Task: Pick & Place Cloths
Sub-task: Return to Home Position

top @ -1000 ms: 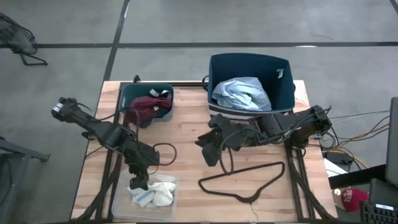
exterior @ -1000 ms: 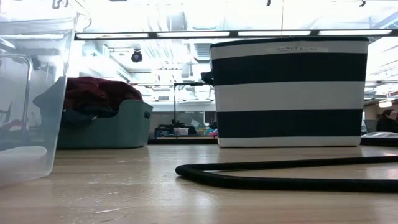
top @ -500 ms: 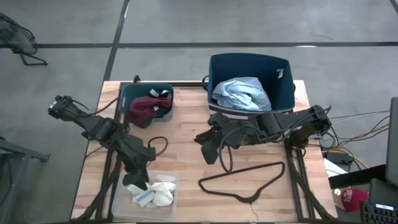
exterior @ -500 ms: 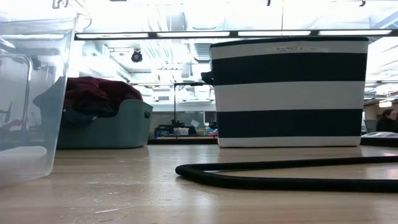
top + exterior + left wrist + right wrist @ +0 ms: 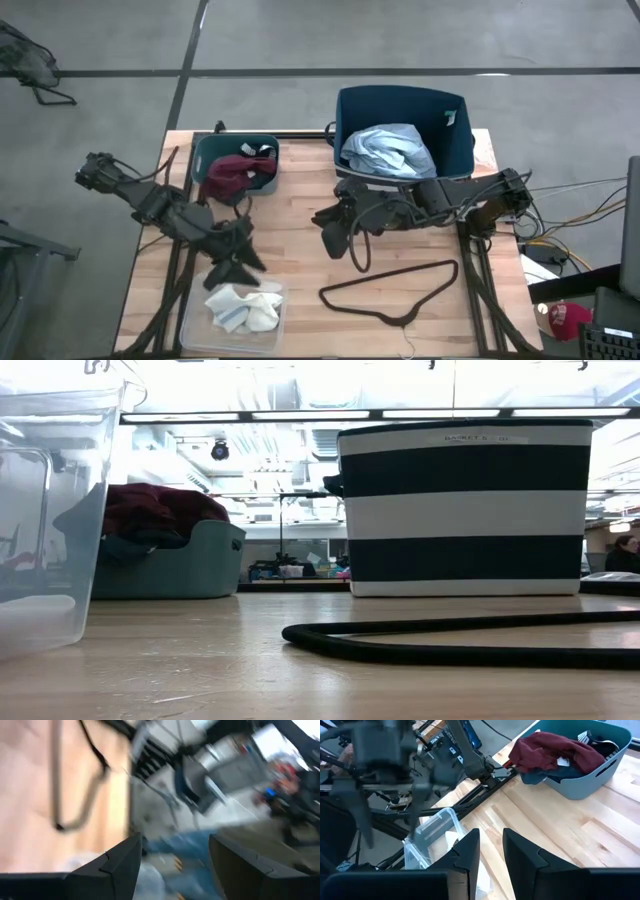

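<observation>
White and grey socks [image 5: 245,308] lie in the clear plastic tray [image 5: 195,330] at the table's near left. A maroon piece [image 5: 228,178] lies on dark clothes in a teal bin [image 5: 262,150]; it also shows in the right wrist view [image 5: 555,750]. A light blue shirt [image 5: 388,150] lies in the navy striped basket [image 5: 450,150]. My left gripper [image 5: 245,262] hangs open and empty high above the tray's far edge; its fingers [image 5: 125,860] stand apart. My right gripper [image 5: 335,235] hovers mid-table, fingers [image 5: 467,850] a little apart, empty.
A thin black wire hanger [image 5: 395,290] lies on the wooden table to the right of the tray and shows in the low view [image 5: 450,640]. The striped basket [image 5: 465,510] and the teal bin [image 5: 170,560] stand along the far edge.
My left gripper has come up off the socks in the tray, moved toward the far and right, and turned. The socks stay in the tray. My right arm has kept about still.
</observation>
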Robot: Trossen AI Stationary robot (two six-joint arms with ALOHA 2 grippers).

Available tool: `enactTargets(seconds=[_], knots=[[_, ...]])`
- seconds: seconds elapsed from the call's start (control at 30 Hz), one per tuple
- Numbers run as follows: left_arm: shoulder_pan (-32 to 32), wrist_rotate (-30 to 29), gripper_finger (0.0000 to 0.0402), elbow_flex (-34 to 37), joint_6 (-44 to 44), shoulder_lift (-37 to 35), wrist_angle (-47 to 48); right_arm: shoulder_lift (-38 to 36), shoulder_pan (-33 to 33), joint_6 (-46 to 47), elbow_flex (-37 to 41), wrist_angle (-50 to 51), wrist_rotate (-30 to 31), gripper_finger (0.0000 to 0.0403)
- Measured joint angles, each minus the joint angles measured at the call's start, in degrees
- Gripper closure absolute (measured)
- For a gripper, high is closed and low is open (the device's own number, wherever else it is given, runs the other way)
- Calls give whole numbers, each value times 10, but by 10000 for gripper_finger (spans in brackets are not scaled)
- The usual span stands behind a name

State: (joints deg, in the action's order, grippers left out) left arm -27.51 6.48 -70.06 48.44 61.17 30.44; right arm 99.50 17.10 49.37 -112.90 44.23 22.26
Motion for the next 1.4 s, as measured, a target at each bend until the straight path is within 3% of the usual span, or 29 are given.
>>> enactTargets(seconds=[0.13,0.3,0.47,0.7,1.03,1.4], knots=[[0,-110,167,0,-44,-3,-33,0,0,0,0,-1,1,332],[0,-132,199,0,-116,6,-116,0,0,-37,0,-19,4,361],[0,-163,265,0,-144,6,-128,0,0,-65,0,-34,4,391],[12,-175,388,0,-191,17,-129,0,0,-110,23,-64,4,394],[58,-165,396,1,-215,35,-128,-3,-5,-195,40,-118,3,394],[57,-170,395,27,-263,-53,-172,-56,-1,-290,59,-136,2,395]])
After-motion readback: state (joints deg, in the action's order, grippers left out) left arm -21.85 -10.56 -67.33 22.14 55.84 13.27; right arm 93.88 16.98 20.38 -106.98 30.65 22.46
